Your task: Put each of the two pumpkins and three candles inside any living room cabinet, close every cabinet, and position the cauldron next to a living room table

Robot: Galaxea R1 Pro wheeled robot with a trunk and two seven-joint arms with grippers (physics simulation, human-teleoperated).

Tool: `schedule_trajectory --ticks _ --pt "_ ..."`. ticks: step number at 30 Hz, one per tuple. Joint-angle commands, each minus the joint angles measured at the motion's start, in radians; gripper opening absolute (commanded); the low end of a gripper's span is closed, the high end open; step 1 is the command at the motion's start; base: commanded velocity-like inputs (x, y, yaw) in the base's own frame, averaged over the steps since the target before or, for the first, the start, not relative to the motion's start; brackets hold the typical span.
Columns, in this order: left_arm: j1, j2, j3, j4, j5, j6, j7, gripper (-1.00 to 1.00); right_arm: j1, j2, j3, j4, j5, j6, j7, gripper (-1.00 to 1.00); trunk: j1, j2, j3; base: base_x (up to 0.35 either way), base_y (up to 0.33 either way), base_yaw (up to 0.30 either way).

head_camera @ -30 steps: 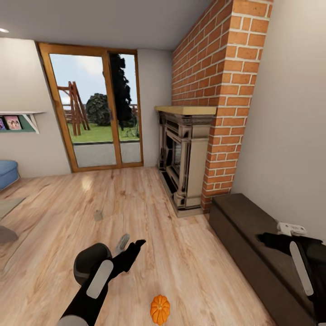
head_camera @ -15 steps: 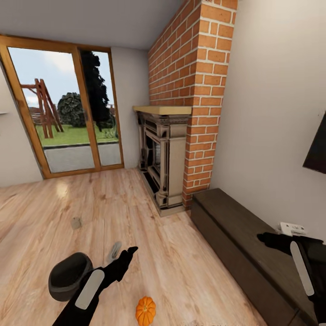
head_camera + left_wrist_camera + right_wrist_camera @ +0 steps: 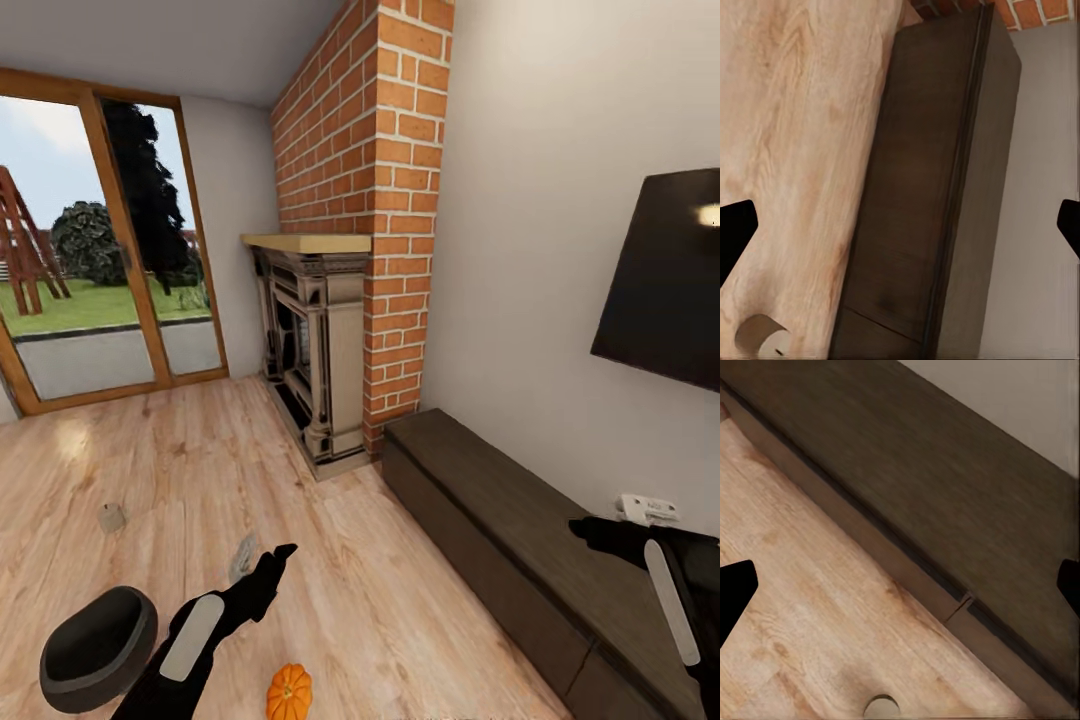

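**Closing in on the cabinet, nothing in hand yet**

Here's the long low dark-brown wooden cabinet (image 3: 520, 540) along the wall, drawer fronts flush — it looks shut. The left gripper (image 3: 262, 570) hangs over the pale plank floor, jaws spread wide with nothing between them; the right gripper (image 3: 600, 530) hovers above the cabinet top, equally parted and empty.

Just below and beside the left gripper sits a small bright-orange ribbed pumpkin (image 3: 289, 692), near the arm. Off to its left, a squat tan candle (image 3: 112, 518) rests well apart on the boards. To its outer side, close by the forearm, squats the round matte-black cauldron (image 3: 95, 650).

My read — the pumpkin is the natural first pick. Best to bring the left gripper down straight over the stem, close across the ribs and lift cleanly, since a glancing touch could roll it away. No drawer needs opening first.
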Motion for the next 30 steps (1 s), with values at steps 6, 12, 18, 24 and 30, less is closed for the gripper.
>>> schedule_trajectory --ticks 6,12,18,24,30 --pt "0.0 -0.003 -0.002 0.001 -0.001 -0.001 -0.002 1.0 0.009 0.0 0.0 -0.01 -0.001 0.001 0.0 1.0 0.0 0.0 0.0 0.0 0.0 -0.299" --pt "-0.045 -0.011 -0.001 0.111 0.004 -0.004 -0.003 1.0 0.012 0.003 -0.001 -0.025 0.0 0.002 0.001 1.0 0.019 -0.035 -0.016 0.0 0.0 -0.299" --pt "-0.241 -0.009 0.0 0.453 0.003 -0.05 -0.102 1.0 0.076 0.005 -0.003 -0.103 0.0 0.01 0.012 1.0 0.042 -0.077 -0.034 0.0 0.0 -0.299" --pt "-0.309 -0.012 -0.003 0.569 -0.002 -0.078 -0.214 1.0 0.097 0.009 0.0 -0.12 0.0 0.01 0.015 1.0 0.05 -0.091 -0.041 0.0 0.0 -0.299" --pt "-0.303 -0.008 -0.004 0.573 -0.004 -0.071 -0.293 1.0 0.097 0.008 -0.002 -0.121 0.0 0.009 0.018 1.0 0.065 -0.119 -0.053 0.0 0.0 -0.299"
